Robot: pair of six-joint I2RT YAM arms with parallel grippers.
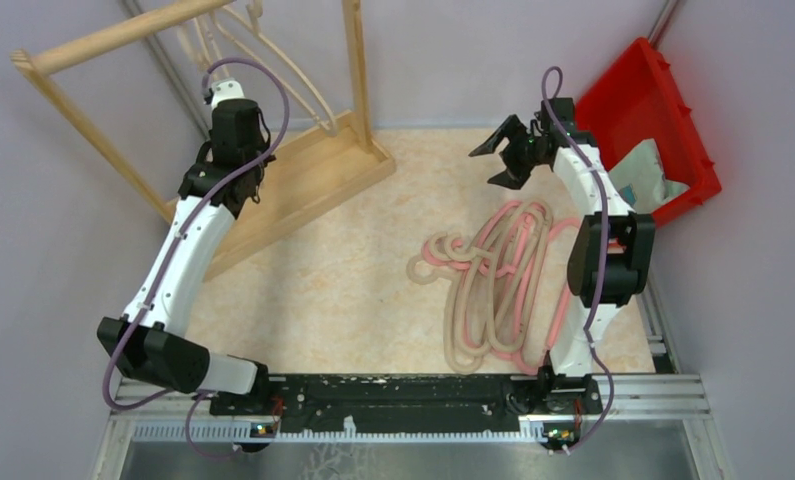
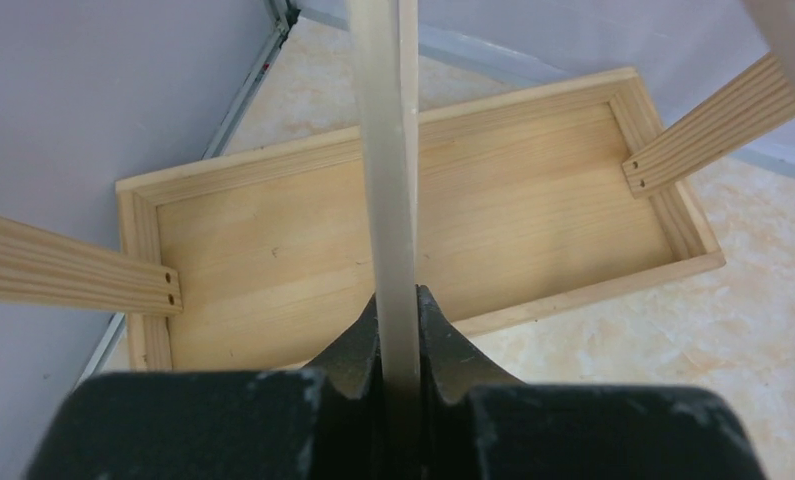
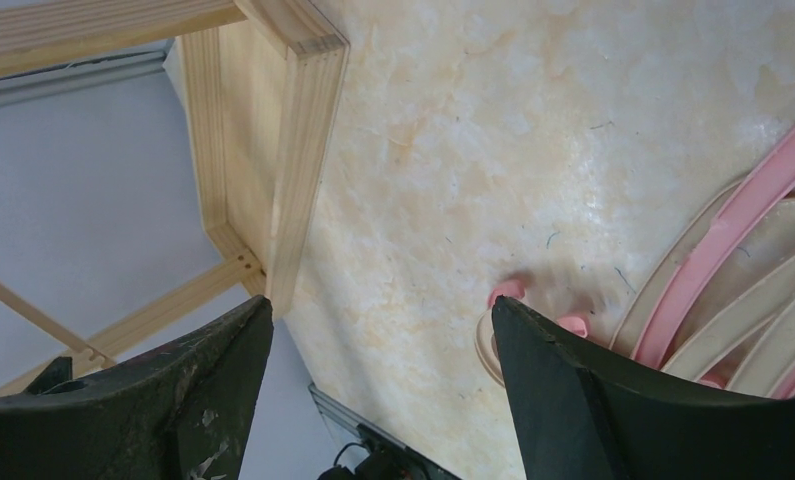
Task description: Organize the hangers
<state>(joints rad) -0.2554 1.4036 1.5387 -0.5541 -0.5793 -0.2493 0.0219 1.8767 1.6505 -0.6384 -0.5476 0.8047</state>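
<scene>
Left claw clamped on smooth beige hanger bar, above pale wooden rack tray. Right claw apart, empty, over mottled worktop. Tangled pink and beige rounded hangers lie near, toward its base.

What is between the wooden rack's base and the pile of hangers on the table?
Only bare marbled tabletop lies between the rack base and the hanger pile; the top external view shows it best.

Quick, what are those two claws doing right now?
Left gripper: closed on a beige hanger.
Right gripper: open, holding nothing.
</scene>
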